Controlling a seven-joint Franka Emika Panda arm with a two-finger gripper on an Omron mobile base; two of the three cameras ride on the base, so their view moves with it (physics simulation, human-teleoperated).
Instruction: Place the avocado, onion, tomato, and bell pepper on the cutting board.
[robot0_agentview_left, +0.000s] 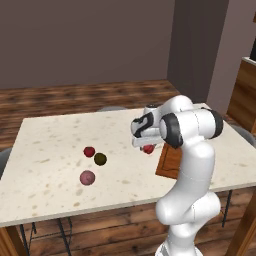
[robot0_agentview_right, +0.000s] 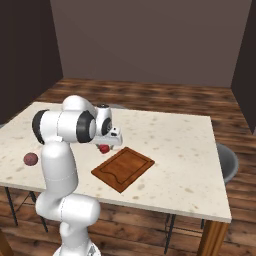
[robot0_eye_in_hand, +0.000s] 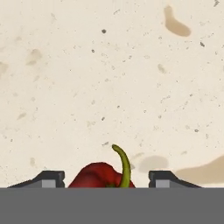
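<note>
We see the flat reddish-brown wooden cutting board (robot0_agentview_right: 123, 168) lying bare. Just beside its left corner sits the red bell pepper (robot0_eye_in_hand: 101, 176) (green stem curling upward). Well left of the board lie the small red tomato (robot0_agentview_left: 89, 151), the near-black avocado (robot0_agentview_left: 100, 159) and the dull pink onion (robot0_agentview_left: 87, 177).

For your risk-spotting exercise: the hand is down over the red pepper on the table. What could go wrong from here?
1. The bell pepper is rounded and sits between the fingertips of the hand; it may squirt out.
2. The curved stem could snag.
3. The cutting board lies close; a low carry might clip its edge.
</note>
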